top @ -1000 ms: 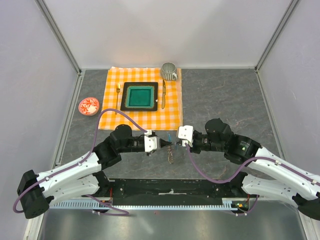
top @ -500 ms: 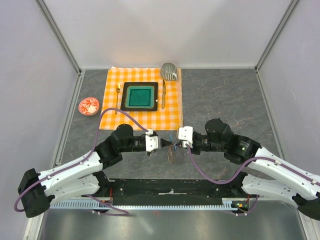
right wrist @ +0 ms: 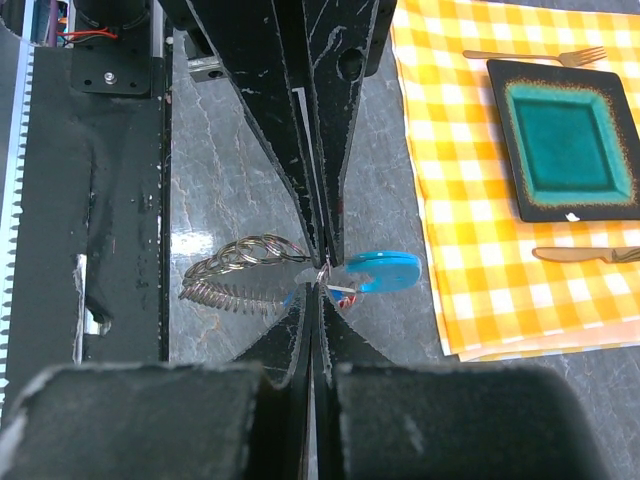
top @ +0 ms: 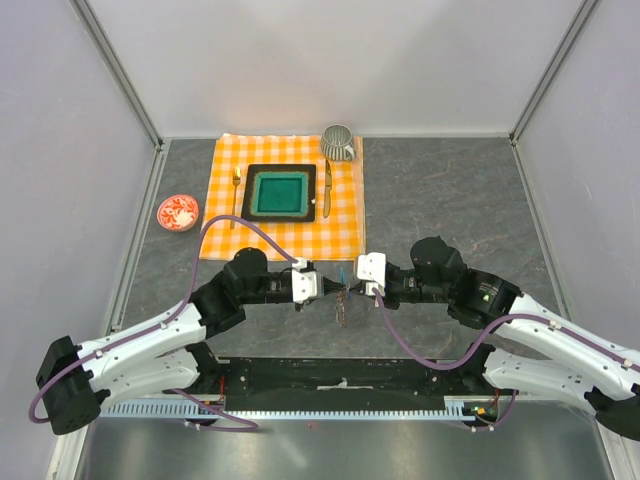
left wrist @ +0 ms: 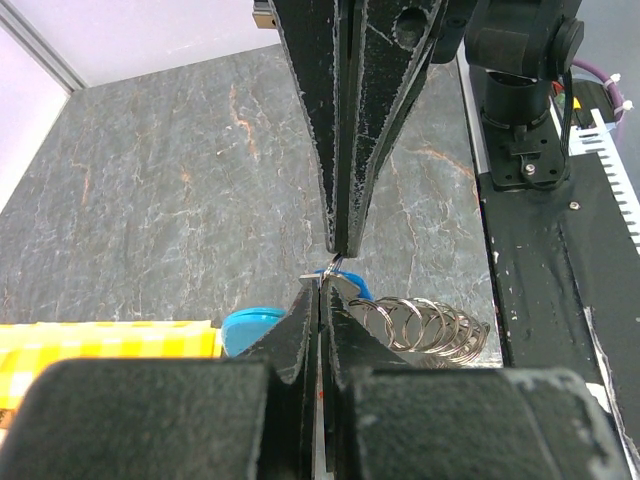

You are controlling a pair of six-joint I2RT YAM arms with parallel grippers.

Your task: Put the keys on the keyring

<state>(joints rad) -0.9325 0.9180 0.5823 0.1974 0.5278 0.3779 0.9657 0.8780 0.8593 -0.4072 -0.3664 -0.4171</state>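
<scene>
Well, I had the two pincers nose to nose above the grey veined stone table [top: 450, 210]. The left pincer [top: 332, 290] had its jaws closed down to a hairline, and so had the right pincer [top: 351, 289]. As far as the wrist views showed me, each nipped the thin bright end of the keyring [right wrist: 245, 272], a floppy loop of silvery coiled metal chain, at the spot where the two sets of tips almost touched. The rest of the loop trailed from the tips toward the arm bases. I saw one small red head and a curved bright-blue tag [right wrist: 385, 270] pointing toward the cloth. Whether any key was threaded on, I could not tell.

Beyond the tips lay the orange-and-white checked cloth [top: 340, 228], its near edge just past the blue tag. On it sat a square teal plate with a black rim [top: 281, 168], a gold fork [top: 236, 195] on its left and a gold knife [top: 326, 190] on its right. A ribbed silver cup [top: 338, 142] stood at the cloth's far right corner. A small red-and-white round dish [top: 163, 212] lay well off on the left pincer's outer side. Bare stone ran from the right pincer's outer side to the pale wall [top: 590, 150]. Behind both pincers the black base plate [top: 340, 372] bounded the near edge.
</scene>
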